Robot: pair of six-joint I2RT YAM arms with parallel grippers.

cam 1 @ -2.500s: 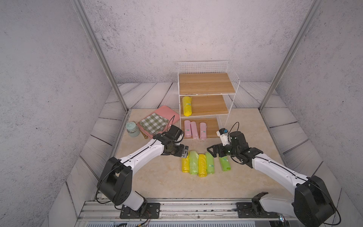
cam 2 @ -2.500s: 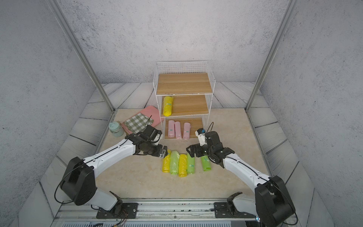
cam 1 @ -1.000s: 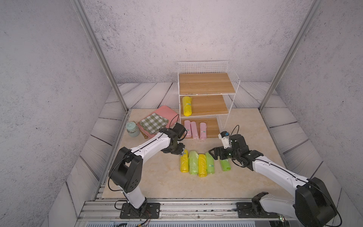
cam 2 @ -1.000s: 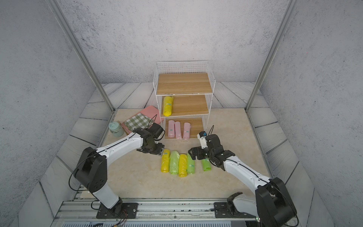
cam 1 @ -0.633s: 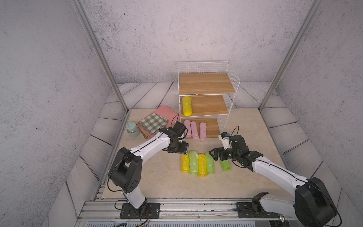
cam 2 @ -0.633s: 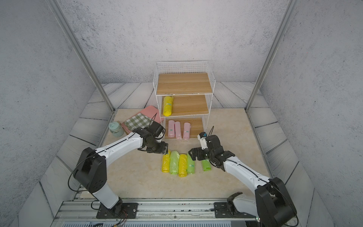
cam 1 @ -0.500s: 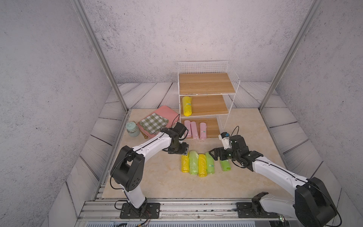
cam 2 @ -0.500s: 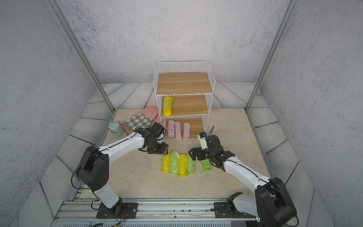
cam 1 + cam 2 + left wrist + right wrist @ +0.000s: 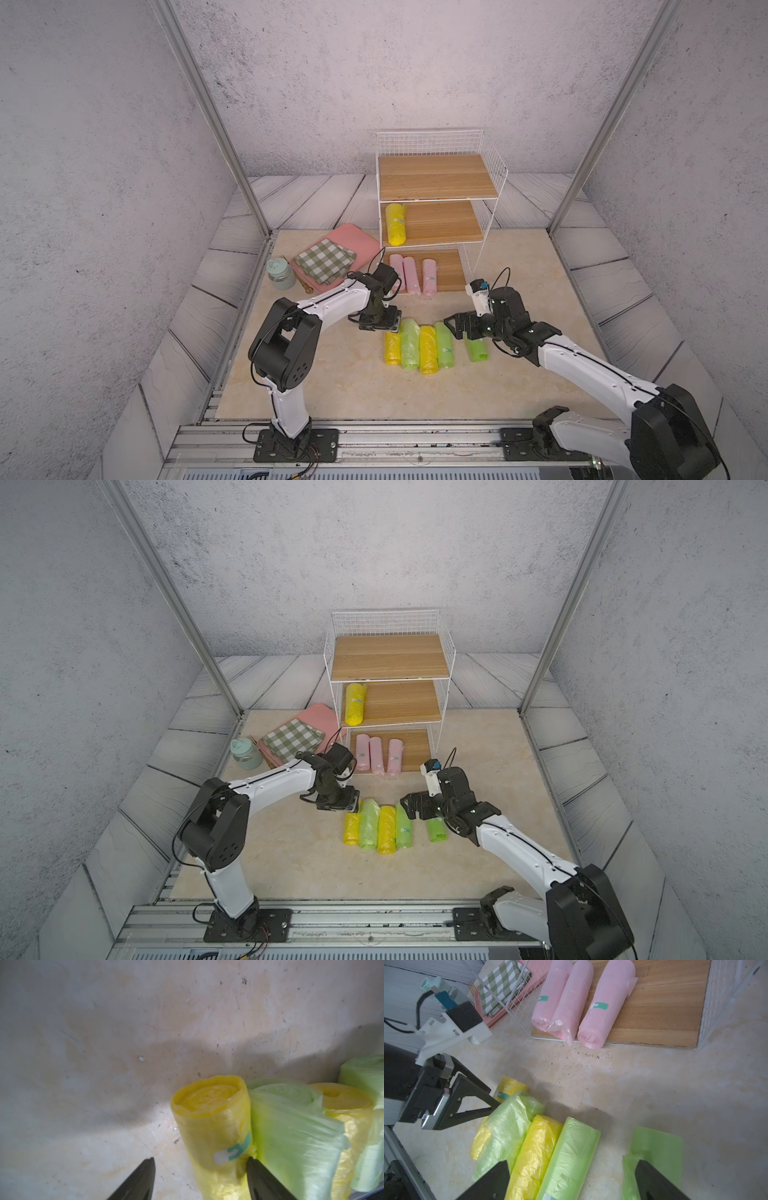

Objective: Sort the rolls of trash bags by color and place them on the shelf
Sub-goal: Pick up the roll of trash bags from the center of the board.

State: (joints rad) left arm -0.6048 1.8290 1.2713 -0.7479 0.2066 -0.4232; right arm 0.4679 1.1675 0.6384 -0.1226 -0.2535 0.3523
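Note:
Five rolls of trash bags lie side by side on the table: a yellow roll (image 9: 392, 348), a green one (image 9: 409, 343), a yellow one (image 9: 428, 350), a green one (image 9: 444, 345), and a separate green one (image 9: 476, 349). My left gripper (image 9: 200, 1159) is open and straddles the far end of the leftmost yellow roll (image 9: 209, 1118); one fingertip (image 9: 252, 1164) is wedged between it and the green roll (image 9: 291, 1126), the other is apart from it. My right gripper (image 9: 572, 1162) stands wide open above the rolls, holding nothing. The shelf (image 9: 436, 176) holds one yellow roll (image 9: 395, 223) on its middle board and three pink rolls (image 9: 410, 274) on the bottom board.
A pink tray (image 9: 353, 237) with a green-checked cloth (image 9: 324, 262) lies left of the shelf, and a small teal jar (image 9: 278, 274) stands beside it. Metal frame posts (image 9: 216, 120) rise at the back corners. The two grippers sit close together over the row of rolls.
My left gripper has come down and slightly right onto the end of the leftmost yellow roll, its jaws narrowing a little. The right arm has hardly moved.

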